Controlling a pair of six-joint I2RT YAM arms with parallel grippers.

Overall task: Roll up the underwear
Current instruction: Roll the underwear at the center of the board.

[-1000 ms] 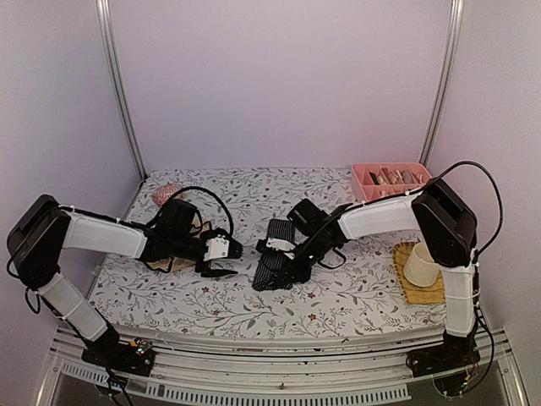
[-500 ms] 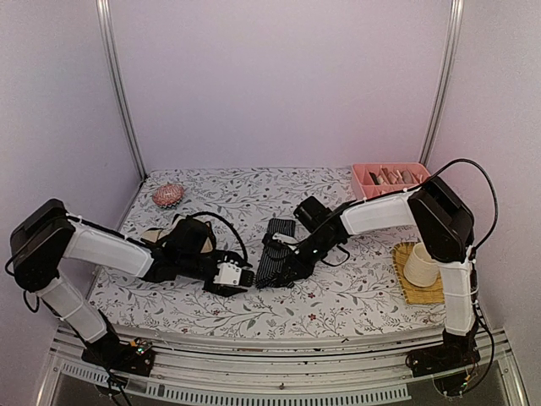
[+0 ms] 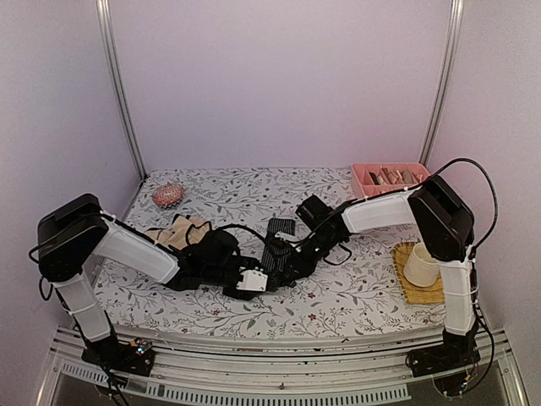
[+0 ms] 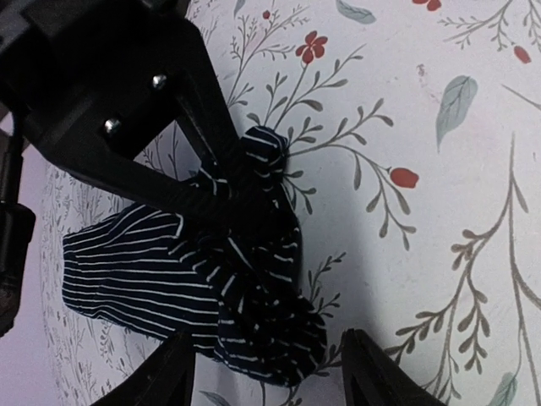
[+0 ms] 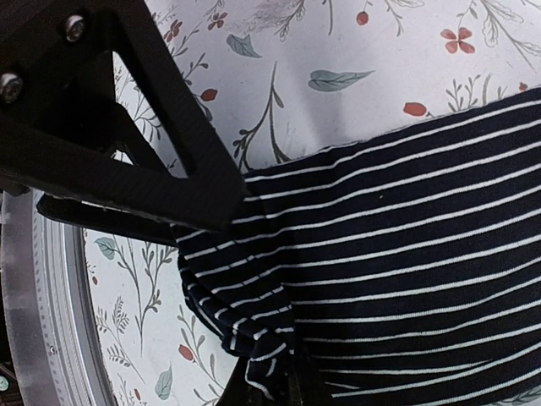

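Observation:
The navy striped underwear (image 3: 278,239) lies mid-table, its near end bunched into a loose roll (image 4: 254,296). My right gripper (image 3: 285,263) is shut on that bunched edge (image 5: 275,372), its black fingers (image 4: 127,118) pinching the cloth from above. My left gripper (image 3: 257,282) stands open at the roll's near end. Its fingertips (image 4: 182,372) flank the roll without touching it in the left wrist view. The beige underwear (image 3: 178,232) with black edging lies behind the left arm, partly covered by it.
A reddish-pink hairbrush (image 3: 167,195) sits at the back left. At the back right is a pink tray (image 3: 362,179) with several items. A cream cup (image 3: 420,264) stands on a yellow mat (image 3: 407,290) at the right. Floral cloth (image 3: 355,296) covers the table.
My left arm has swung right, from over the beige underwear to the navy roll's near end, its jaws narrowing a little. The right gripper has kept its pinch and stayed in place.

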